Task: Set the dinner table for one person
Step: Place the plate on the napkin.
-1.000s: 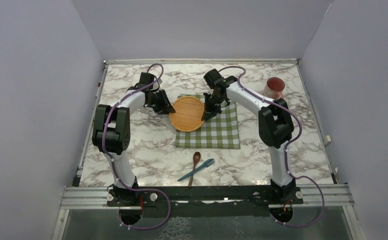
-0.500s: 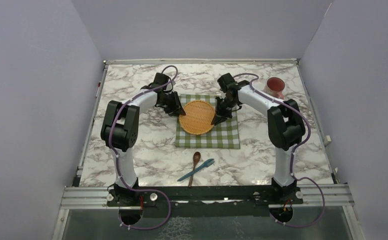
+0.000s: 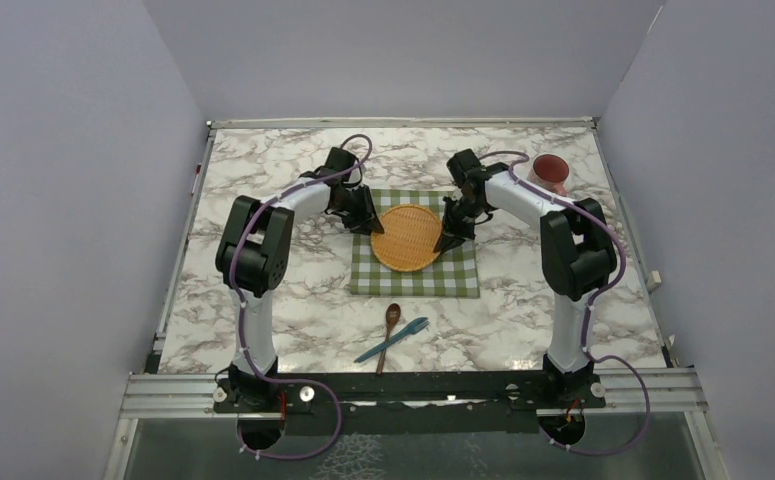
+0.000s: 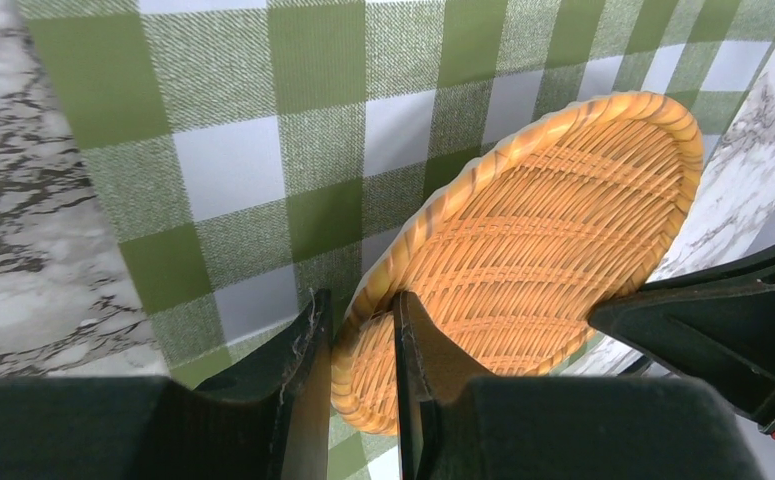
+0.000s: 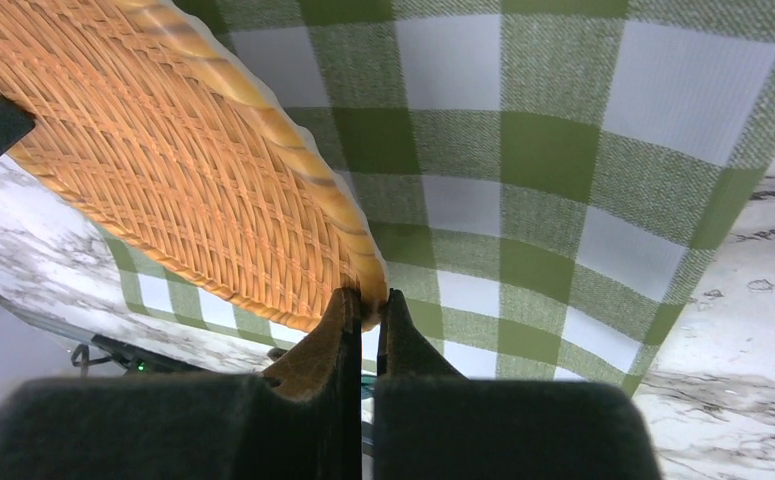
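A round woven wicker plate (image 3: 408, 237) sits over the middle of the green-and-white checked cloth (image 3: 415, 275) on the marble dinner table (image 3: 301, 304). My left gripper (image 3: 376, 228) is shut on the plate's left rim, and my right gripper (image 3: 444, 242) is shut on its right rim. In the left wrist view the fingers (image 4: 363, 325) clamp the braided rim of the plate (image 4: 563, 220) over the cloth (image 4: 213, 150). The right wrist view shows the jaws (image 5: 365, 305) pinching the rim of the plate (image 5: 163, 150) above the cloth (image 5: 563, 150). Whether the plate touches the cloth I cannot tell.
A wooden spoon (image 3: 391, 320) and a blue fork (image 3: 398, 338) lie crossed on the marble in front of the cloth. A pink cup (image 3: 549, 172) stands at the back right, just behind my right arm. Walls enclose the table on three sides.
Both arms have moved right together, carrying the wicker plate from the cloth's left edge to over its middle. Both grips are unchanged.
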### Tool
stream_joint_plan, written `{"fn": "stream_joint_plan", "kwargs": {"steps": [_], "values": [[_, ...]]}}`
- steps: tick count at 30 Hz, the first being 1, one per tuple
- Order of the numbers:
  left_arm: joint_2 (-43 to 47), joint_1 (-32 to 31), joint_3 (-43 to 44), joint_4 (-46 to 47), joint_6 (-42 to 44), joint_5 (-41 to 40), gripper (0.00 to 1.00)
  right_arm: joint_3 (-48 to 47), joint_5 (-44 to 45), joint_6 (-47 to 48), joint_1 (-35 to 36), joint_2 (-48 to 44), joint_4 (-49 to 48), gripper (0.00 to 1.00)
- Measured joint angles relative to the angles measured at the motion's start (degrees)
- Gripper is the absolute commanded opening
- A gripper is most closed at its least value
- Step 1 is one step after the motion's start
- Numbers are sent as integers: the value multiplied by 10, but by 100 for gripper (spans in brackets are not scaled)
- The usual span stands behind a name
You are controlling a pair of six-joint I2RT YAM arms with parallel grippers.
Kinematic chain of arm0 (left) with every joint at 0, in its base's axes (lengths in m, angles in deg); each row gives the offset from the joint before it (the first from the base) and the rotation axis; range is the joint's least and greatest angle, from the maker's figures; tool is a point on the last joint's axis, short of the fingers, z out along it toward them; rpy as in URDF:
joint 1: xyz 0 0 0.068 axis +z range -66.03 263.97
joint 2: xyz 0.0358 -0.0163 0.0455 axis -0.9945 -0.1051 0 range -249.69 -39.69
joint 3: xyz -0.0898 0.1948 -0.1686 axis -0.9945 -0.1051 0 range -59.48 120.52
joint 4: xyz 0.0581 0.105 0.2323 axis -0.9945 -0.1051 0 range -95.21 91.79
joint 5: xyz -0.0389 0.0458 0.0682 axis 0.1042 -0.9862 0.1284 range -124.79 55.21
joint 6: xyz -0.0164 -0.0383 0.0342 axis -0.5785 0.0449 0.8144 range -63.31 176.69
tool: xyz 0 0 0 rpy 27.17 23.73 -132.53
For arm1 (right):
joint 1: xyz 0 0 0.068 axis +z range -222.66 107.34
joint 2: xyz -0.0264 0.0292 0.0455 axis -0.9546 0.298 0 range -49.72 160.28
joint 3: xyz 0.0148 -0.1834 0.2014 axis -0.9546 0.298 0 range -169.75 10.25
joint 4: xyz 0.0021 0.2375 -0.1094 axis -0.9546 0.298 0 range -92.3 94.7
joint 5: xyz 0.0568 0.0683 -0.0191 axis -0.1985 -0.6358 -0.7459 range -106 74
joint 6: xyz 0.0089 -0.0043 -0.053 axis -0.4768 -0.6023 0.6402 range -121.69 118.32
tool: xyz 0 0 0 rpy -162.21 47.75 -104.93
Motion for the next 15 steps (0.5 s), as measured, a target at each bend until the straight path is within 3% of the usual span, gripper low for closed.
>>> {"fn": "stream_joint_plan", "kwargs": {"steps": [15], "values": [[-12,-23,10,-2,-11,-4,0,3,13,5,-11,1,29,1]]}}
